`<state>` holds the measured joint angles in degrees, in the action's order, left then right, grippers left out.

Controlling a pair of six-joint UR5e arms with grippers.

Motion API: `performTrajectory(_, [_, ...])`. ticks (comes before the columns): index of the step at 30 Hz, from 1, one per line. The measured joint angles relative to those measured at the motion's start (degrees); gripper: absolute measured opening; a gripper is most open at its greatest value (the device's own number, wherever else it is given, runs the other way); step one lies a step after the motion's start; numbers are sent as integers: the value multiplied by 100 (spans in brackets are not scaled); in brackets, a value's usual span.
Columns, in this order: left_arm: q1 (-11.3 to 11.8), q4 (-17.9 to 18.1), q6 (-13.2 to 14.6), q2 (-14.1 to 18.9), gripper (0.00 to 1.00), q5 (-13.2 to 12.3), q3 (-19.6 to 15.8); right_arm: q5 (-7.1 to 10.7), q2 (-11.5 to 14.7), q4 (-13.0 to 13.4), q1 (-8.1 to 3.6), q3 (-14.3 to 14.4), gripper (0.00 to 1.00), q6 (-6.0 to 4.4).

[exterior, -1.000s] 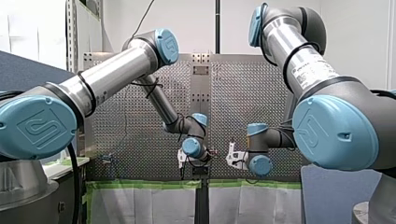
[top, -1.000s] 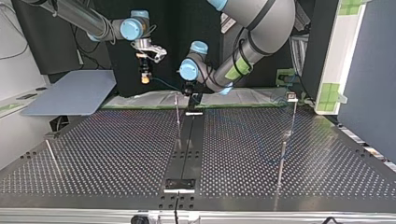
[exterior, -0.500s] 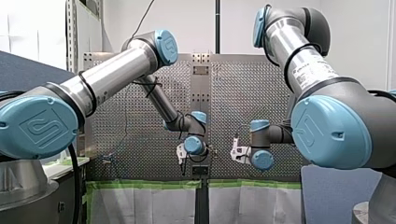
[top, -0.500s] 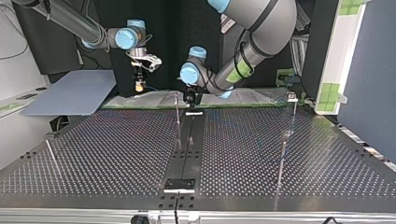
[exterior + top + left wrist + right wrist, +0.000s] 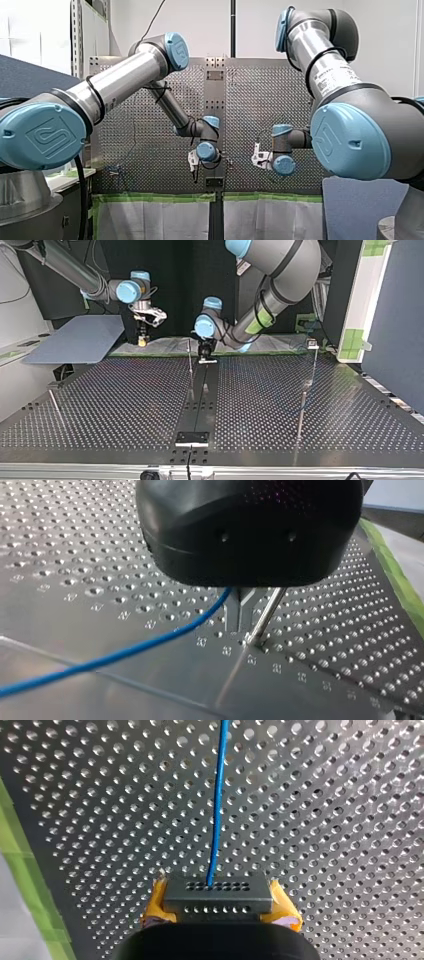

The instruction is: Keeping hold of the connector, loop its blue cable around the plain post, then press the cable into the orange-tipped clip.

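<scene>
My right claw (image 5: pixel 220 909) has its yellow pads (image 5: pixel 156 902) clamped on the grey connector (image 5: pixel 218 892). Its blue cable (image 5: pixel 217 805) runs straight ahead over the perforated tabletop (image 5: pixel 325 820). In the top view this claw hangs at the plain post's (image 5: pixel 190 365) ten o'clock. My left claw (image 5: pixel 205 353) is just beside the post at two o'clock; I cannot tell whether it is apart or together.

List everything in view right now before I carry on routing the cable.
perforated metal table: one, silver, under everything.
black centre strip: one, down the table's middle.
thin metal posts: at least three, silver; one beside the strip, others towards both sides of the top view.
blue cable: one, from the connector across the table to my left gripper.
dark grey connector block: one, between yellow pads.
green tape: strips along the table's edge.
grey-blue flat board: one, top view's left.
left gripper: black, low beside a post.
right gripper: clamped on the connector.
</scene>
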<state>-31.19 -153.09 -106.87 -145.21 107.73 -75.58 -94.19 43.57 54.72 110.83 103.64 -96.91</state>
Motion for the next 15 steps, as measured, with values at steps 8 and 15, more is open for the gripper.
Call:
performTrajectory(8, [89,-19,0,0,0,-23,16,85,0,-39,-109,-67,0,10])
performTrajectory(15, [118,-22,0,2,0,-38,15,93,0,-98,-150,-69,0,44])
